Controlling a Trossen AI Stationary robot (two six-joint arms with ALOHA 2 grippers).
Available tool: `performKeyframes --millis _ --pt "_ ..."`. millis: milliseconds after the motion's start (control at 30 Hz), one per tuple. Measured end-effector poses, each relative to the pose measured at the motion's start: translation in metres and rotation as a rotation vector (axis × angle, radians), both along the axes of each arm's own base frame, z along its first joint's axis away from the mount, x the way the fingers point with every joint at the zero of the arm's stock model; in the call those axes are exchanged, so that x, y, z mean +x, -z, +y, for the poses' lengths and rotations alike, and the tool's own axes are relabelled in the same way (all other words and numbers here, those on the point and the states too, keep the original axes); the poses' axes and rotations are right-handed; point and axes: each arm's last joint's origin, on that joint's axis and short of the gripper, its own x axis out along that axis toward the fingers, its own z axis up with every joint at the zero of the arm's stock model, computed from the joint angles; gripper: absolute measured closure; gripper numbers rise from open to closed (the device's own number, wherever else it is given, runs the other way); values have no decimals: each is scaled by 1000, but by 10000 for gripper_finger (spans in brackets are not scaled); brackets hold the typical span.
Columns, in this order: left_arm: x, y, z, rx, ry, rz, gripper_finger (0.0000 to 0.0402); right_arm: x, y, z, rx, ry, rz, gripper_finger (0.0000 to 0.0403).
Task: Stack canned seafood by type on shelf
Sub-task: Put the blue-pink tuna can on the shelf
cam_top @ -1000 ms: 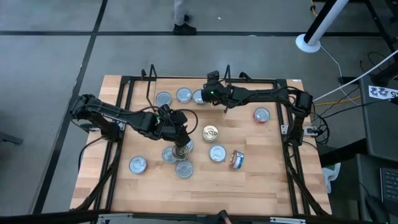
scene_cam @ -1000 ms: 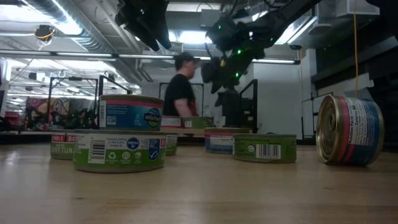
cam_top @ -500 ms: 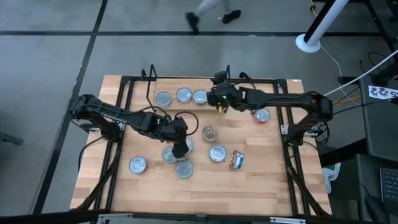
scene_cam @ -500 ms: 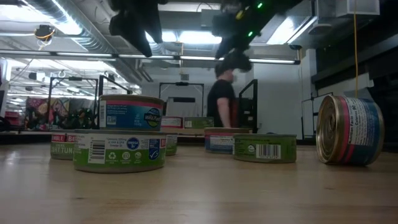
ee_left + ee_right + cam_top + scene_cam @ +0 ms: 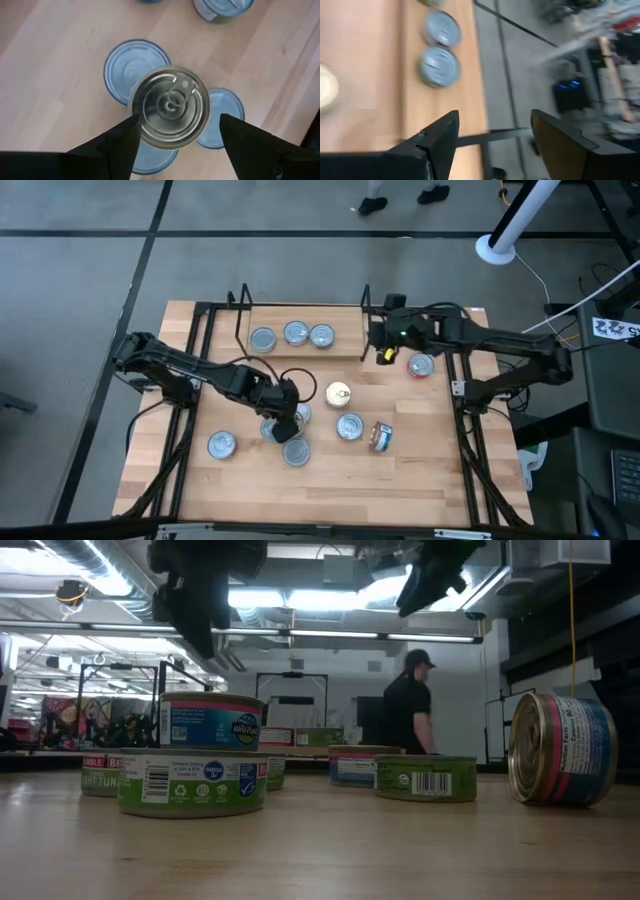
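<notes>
The table [image 5: 430, 480] carries the whole job. Along its far edge is the shelf [image 5: 346, 320], with three silver-lidded tins [image 5: 296, 333] in a row at its left end. The right end is bare, presumably kept free for another type.

The left gripper [image 5: 287, 408] hangs over the cluster of loose tins in the middle of the table. Its wrist view looks straight down on a top tin [image 5: 170, 107] that sits across three tins beneath it. The two fingers [image 5: 122, 145] are spread wide, one on either side of the lid. The level view shows the gripper well above this blue-labelled tin, so I judge that it grips nothing. It looks lined up to drop over the tin and take it by the rim, though the wrist view alone cannot rule out one finger brushing the edge. That blue tin rests across three tins, a green one among them, a mismatched pile, which is likely why the top one must come off first.

The right gripper [image 5: 385, 348] is just off the shelf's right end, above the table. Its fingers [image 5: 440, 140] stand apart with nothing between them.

A gold-lidded tin [image 5: 339, 393] lies near the centre and a red-labelled tin [image 5: 421, 364] towards the right rail. One tin on its side [image 5: 560, 748] would roll if nudged and needs righting before it can stack. The other loose tins lie flat nearby. A person [image 5: 408, 710] is in the room beyond the table.
</notes>
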Motion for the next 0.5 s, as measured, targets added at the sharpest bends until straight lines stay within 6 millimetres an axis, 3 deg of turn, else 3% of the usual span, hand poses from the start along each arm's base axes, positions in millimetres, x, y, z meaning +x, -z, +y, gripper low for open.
performKeyframes --millis 267,500 --pt "-4 19 0 -59 -13 29 139 -8 11 15 376 -228 21 155" --pt "-7 33 0 -87 -17 39 139 3 49 40 441 -393 12 155"
